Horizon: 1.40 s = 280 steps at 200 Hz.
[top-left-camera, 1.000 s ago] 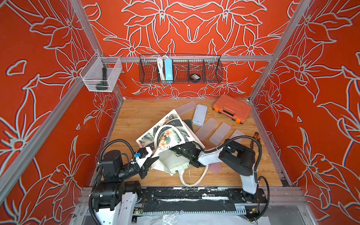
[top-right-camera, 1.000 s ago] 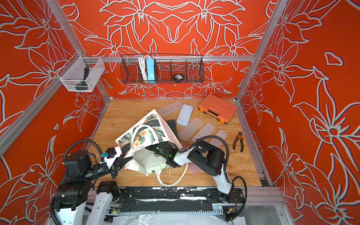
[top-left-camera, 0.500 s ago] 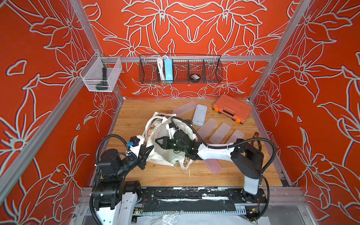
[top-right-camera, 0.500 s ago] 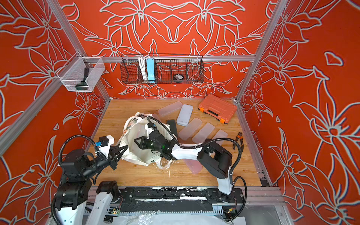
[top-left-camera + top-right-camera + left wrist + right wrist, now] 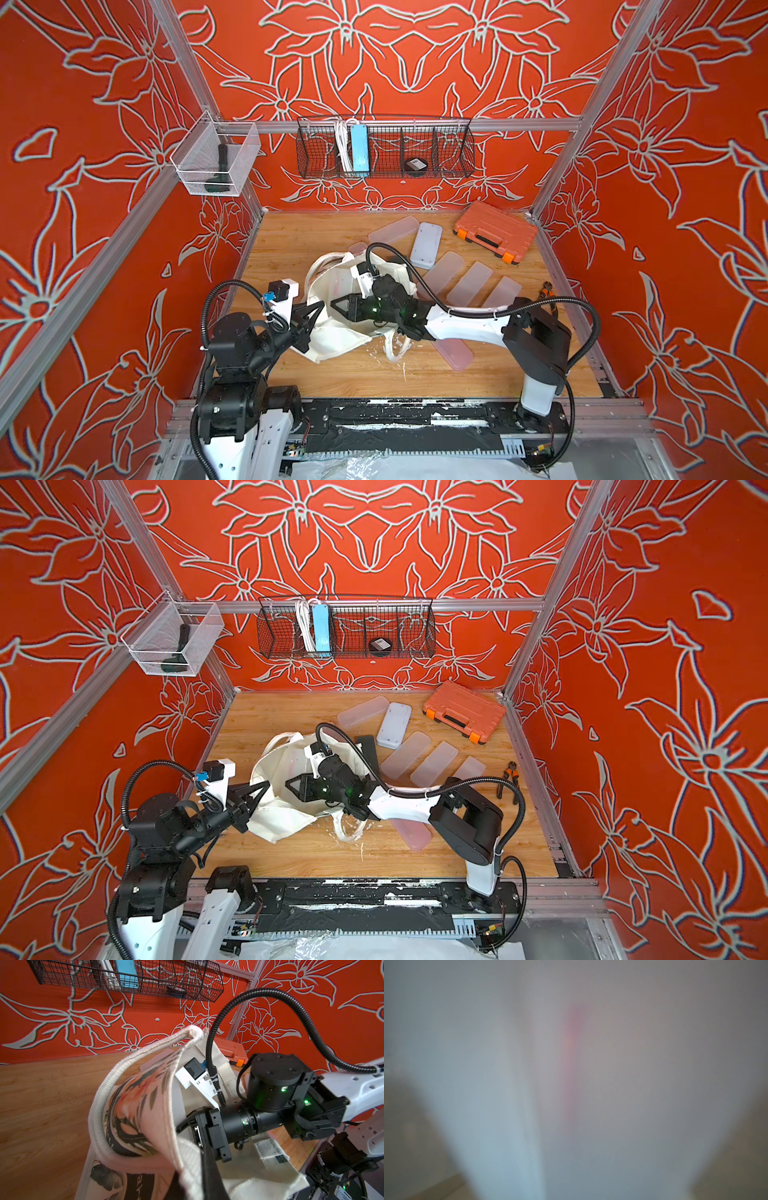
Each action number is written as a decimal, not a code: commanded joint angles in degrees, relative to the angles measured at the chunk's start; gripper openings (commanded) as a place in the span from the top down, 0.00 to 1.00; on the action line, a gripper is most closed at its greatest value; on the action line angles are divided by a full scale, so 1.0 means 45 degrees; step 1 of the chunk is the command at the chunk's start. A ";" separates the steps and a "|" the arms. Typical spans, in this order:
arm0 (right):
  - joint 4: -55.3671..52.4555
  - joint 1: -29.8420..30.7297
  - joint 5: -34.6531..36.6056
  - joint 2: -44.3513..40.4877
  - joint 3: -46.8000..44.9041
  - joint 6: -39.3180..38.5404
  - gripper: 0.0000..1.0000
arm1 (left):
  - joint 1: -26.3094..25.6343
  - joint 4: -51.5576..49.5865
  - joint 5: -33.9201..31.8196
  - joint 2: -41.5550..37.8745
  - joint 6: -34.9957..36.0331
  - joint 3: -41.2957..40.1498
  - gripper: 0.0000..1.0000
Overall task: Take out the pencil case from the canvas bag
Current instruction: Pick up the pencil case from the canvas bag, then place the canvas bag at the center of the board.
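Note:
The canvas bag [image 5: 332, 345] [image 5: 278, 820] lies crumpled mid-table with its cream lining facing up; its floral panel [image 5: 145, 1105] and thick white handle [image 5: 116, 1068] curl up in the left wrist view. My left gripper [image 5: 319, 308] [image 5: 264, 787] [image 5: 193, 1180] is shut on the bag's near-left edge. My right gripper [image 5: 334, 306] [image 5: 291, 787] reaches leftward into the bag's mouth with its jaws drawn together; cloth hides what is between them. The right wrist view is a pale blur with a pink streak [image 5: 572, 1059]. The pencil case is hidden.
Several translucent flat boxes [image 5: 424, 245] lie behind and right of the bag, and a pink one [image 5: 455, 355] lies under my right arm. An orange tool case [image 5: 494, 230] sits back right, with pliers [image 5: 546, 291] by the right wall. A wire basket [image 5: 384, 147] hangs on the back wall.
The bag has turned over from lying floral side up to showing its cream lining. My right gripper rose a little. My left gripper rose, still holding the edge.

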 commanded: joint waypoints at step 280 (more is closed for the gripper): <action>-0.3376 -0.0118 0.2841 -0.6655 -0.1729 -0.3725 0.81 | -0.0020 0.2977 -0.3589 0.1523 -0.2211 0.0827 1.00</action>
